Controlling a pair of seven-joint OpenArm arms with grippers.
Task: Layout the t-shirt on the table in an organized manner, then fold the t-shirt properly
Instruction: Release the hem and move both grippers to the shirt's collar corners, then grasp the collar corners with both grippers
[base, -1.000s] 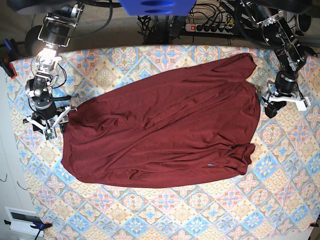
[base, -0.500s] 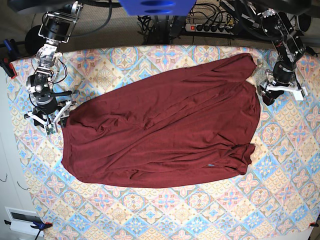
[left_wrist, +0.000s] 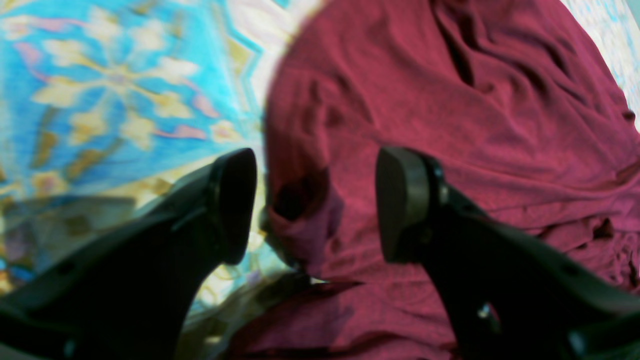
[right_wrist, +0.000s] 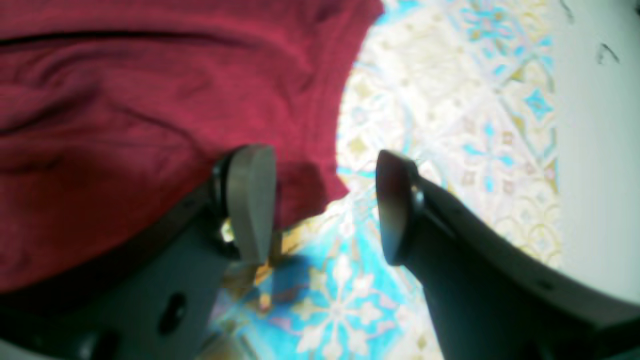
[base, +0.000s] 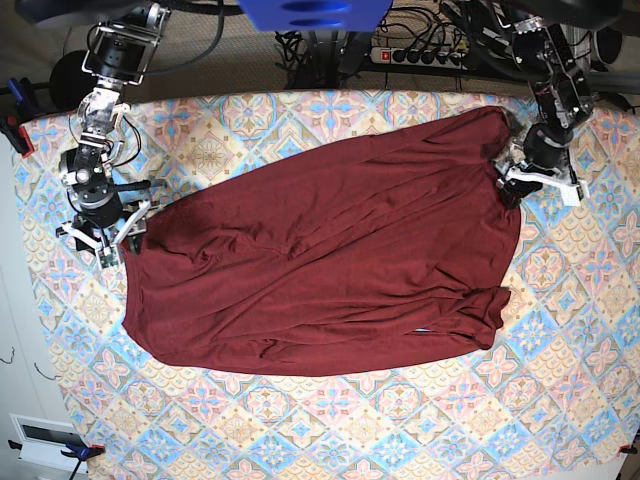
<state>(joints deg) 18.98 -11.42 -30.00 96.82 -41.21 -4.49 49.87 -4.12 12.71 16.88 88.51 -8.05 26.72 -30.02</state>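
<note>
T-shirt hem fold, L wrist only

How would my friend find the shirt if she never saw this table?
Look for the big table covered in blue, pink and cream flower diamonds. Spread across its middle, between the two robot arms, lies the t-shirt. It is the only plain dark red thing there, soft and wrinkly, with no picture on it.

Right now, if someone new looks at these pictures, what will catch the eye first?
First, the big dark red t-shirt, spread wrinkled across the middle of the table with its pastel tile cloth. Then the two open grippers, one at each end of it: the left gripper at the far right edge, the right gripper at the left edge.
</note>
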